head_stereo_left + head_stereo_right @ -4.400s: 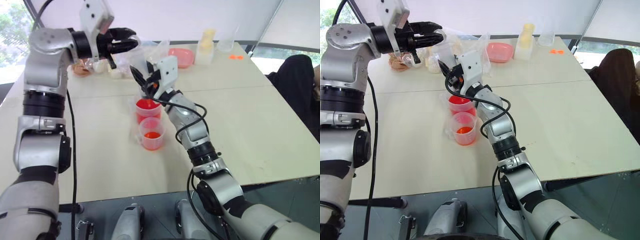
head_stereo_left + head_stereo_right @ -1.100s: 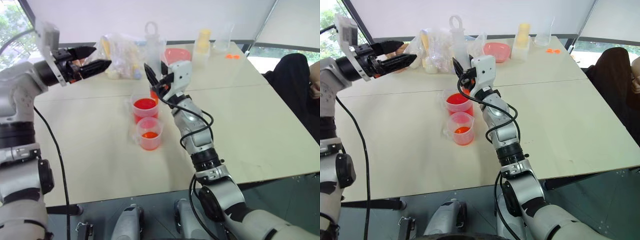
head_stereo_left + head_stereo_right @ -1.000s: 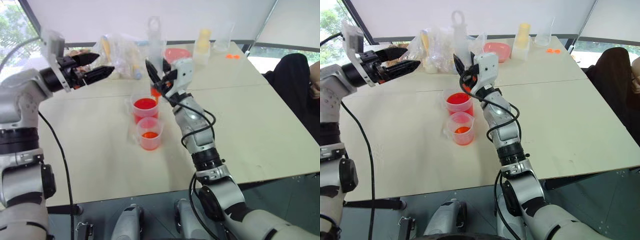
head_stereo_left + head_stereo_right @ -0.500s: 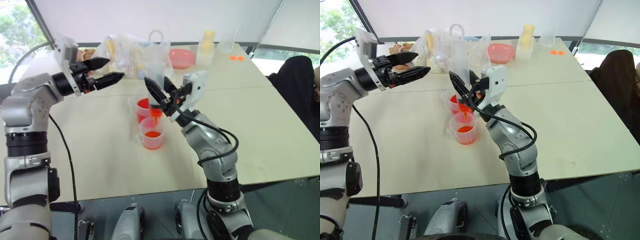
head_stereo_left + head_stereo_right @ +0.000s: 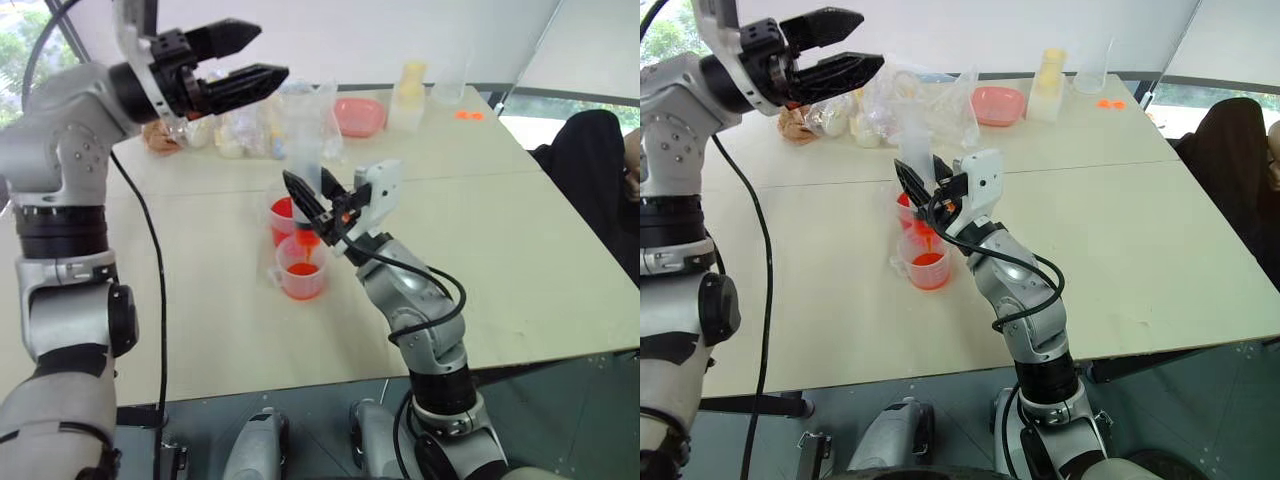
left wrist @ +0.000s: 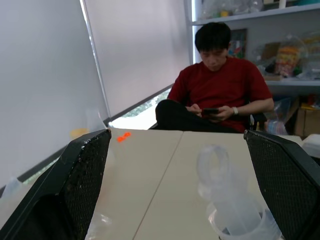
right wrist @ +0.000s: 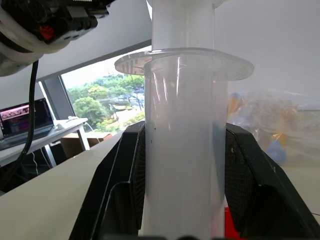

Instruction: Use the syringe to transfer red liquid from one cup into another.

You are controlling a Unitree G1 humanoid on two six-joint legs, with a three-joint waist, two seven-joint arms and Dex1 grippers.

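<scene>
My right gripper is shut on the barrel of the clear syringe and holds it upright. The barrel stands between the two fingers in the right wrist view. Its orange nozzle tip hangs just above the smaller clear cup, which holds a shallow orange-red layer. Right behind stands the larger cup with deep red liquid. My left gripper is open, raised to the left of the syringe's top. In the left wrist view the plunger ring shows ahead between its fingers.
Clear plastic bags with packets, a pink bowl, a yellowish container and a clear beaker line the table's far side. A seated person is beyond the right corner. The tabletop to the right is bare.
My left gripper rose and swung right toward the syringe's top, opening wide. My right gripper drew the syringe back and down from over the larger cup to over the smaller one.
</scene>
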